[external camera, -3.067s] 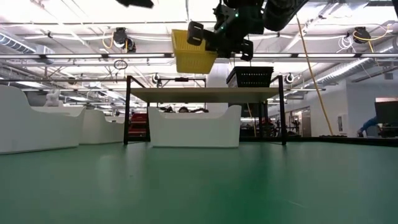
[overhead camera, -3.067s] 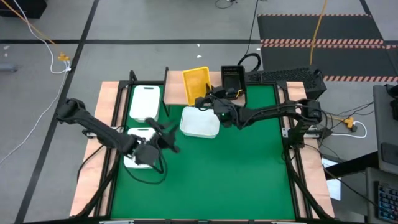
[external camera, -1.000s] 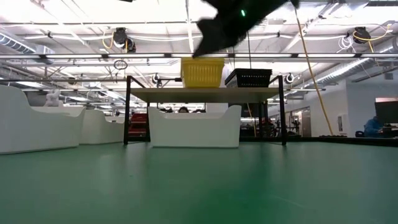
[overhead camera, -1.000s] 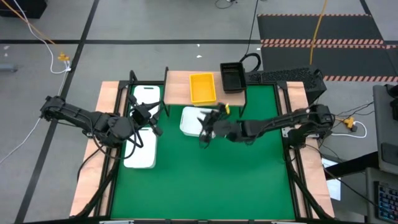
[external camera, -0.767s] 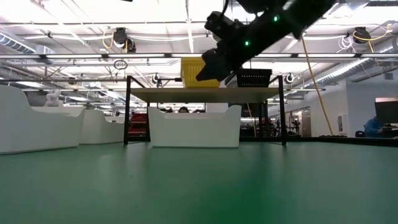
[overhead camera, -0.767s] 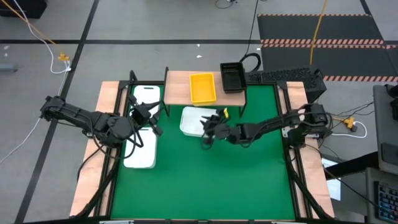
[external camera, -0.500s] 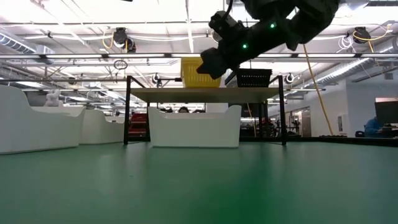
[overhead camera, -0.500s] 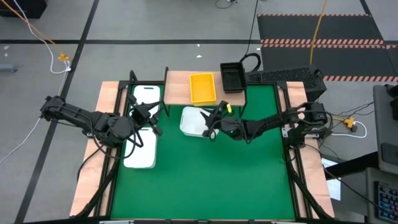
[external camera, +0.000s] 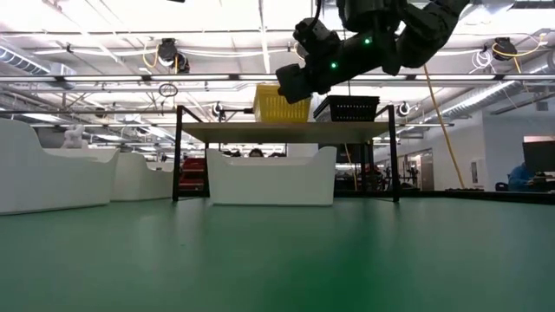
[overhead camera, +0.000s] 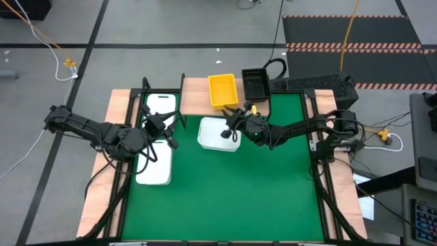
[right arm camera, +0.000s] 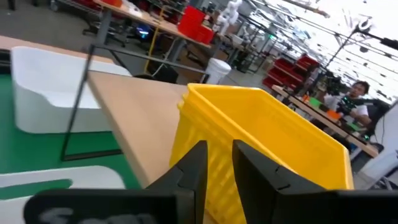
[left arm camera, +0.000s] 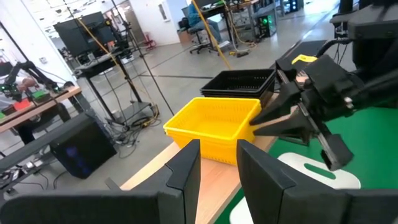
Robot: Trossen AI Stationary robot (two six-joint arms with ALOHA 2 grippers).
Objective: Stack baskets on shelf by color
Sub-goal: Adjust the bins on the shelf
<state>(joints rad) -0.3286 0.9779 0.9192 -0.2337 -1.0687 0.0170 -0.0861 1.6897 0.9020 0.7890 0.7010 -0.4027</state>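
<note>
Baskets part sorted, going by the high view: yellow basket mid-shelf and skewed, black basket at the right end of the shelf. Three white baskets off it on the mat: one near the far left corner, one just before the shelf's front edge, one by the left edge. Right gripper over the shelf's front edge, near the yellow basket. Left gripper by the near end of the far-left-corner white basket.

Low view: yellow and black baskets side by side on the board, apart; right gripper level with the yellow one, contact unclear.

Left wrist view: fingers slightly apart, empty.

Right wrist view: fingers narrowly apart, empty, yellow basket just ahead.

Judgement: two colours placed singly, nothing stacked yet. Left to do: square the yellow basket, lift all three white baskets onto the shelf's bare left end, one on another.
</note>
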